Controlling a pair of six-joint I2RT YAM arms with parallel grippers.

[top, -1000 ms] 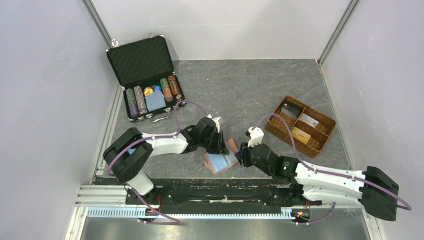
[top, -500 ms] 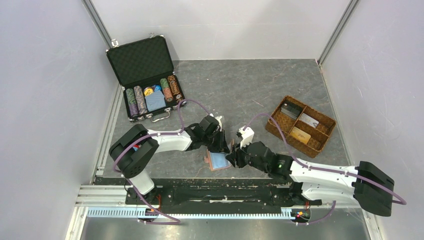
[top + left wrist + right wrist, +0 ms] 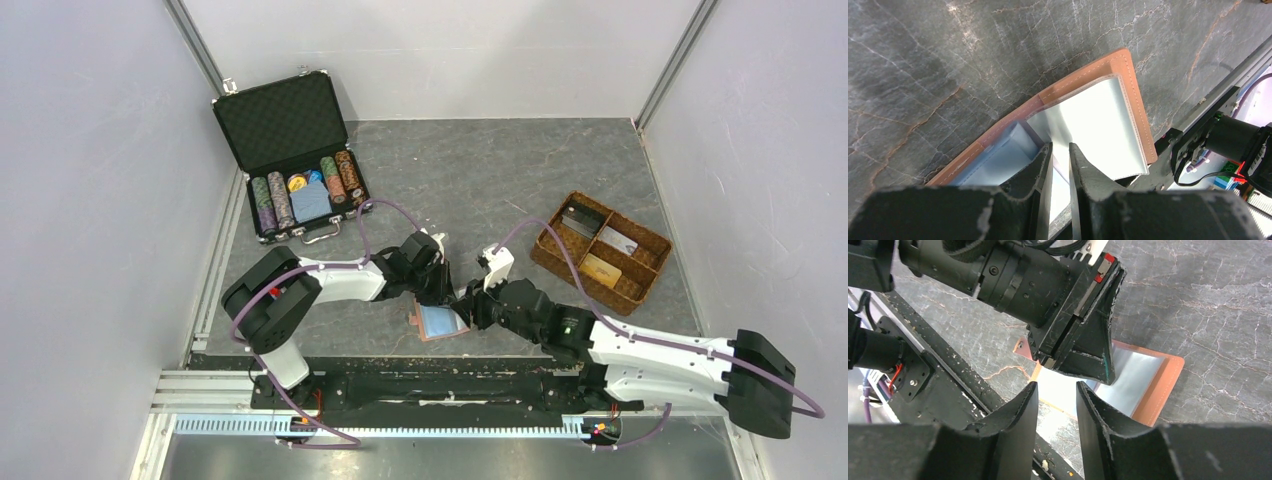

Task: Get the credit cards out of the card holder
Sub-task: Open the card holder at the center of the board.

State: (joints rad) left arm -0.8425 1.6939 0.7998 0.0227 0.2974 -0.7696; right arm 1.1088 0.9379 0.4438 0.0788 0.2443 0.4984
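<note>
The tan-brown card holder (image 3: 434, 323) lies open on the table near its front edge, pale blue clear lining up. It also shows in the left wrist view (image 3: 1088, 75) and the right wrist view (image 3: 1158, 390). My left gripper (image 3: 446, 296) is shut to a narrow slit, its tips (image 3: 1060, 147) down on the lining at the fold. My right gripper (image 3: 468, 311) is open and empty, raised well above the holder, beside the left gripper. I cannot make out a card in the sleeves because of glare. Dark grey (image 3: 580, 218), white (image 3: 617, 240) and tan (image 3: 600, 270) credit cards lie in the woven tray.
The brown woven divided tray (image 3: 640, 285) stands at the right. The open black chip case (image 3: 283, 122) with striped chips stands at the back left. The black rail (image 3: 430, 385) runs along the front edge, close to the holder. The two grippers are almost touching.
My right gripper has moved left, up to the card holder's right edge beside the left gripper. The left gripper has stayed down on the holder.
</note>
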